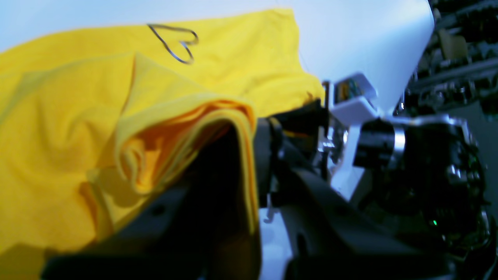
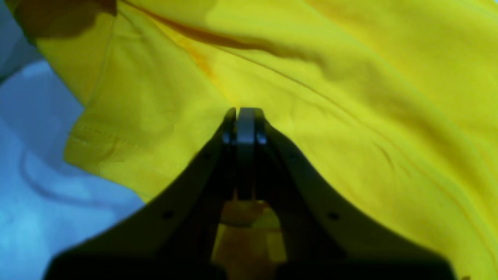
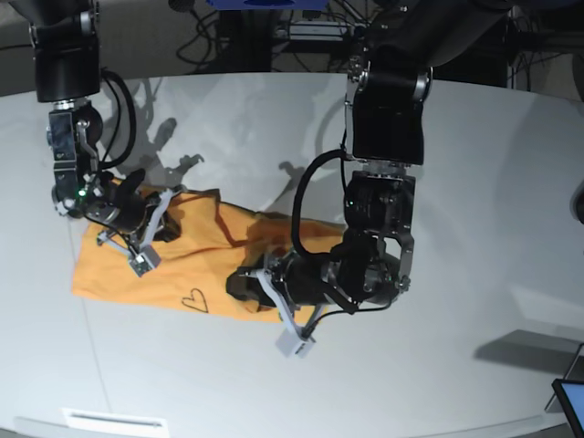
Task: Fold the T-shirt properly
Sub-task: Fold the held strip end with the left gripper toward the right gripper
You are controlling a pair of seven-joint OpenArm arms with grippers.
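Observation:
The T-shirt [image 3: 137, 274] lies crumpled across the white table, orange in the base view and yellow up close, with its dark heart mark [image 3: 193, 299] near the front edge. My left gripper [image 3: 245, 281] is at the shirt's right end. In the left wrist view this left gripper [image 1: 253, 128] is shut on a bunched fold of the T-shirt [image 1: 70, 136], and the heart [image 1: 177, 42] lies beyond it. My right gripper [image 3: 169, 203] is at the shirt's back left edge. Seen from its wrist, the right gripper [image 2: 245, 112] is shut, with T-shirt [image 2: 350, 97] cloth showing inside the jaws.
The white round table [image 3: 456, 137] extends around the shirt. A white strip [image 3: 114, 422] lies at the front edge, and a screen corner [image 3: 570, 401] shows at the lower right. Cables and dark equipment [image 3: 301, 32] stand beyond the far rim.

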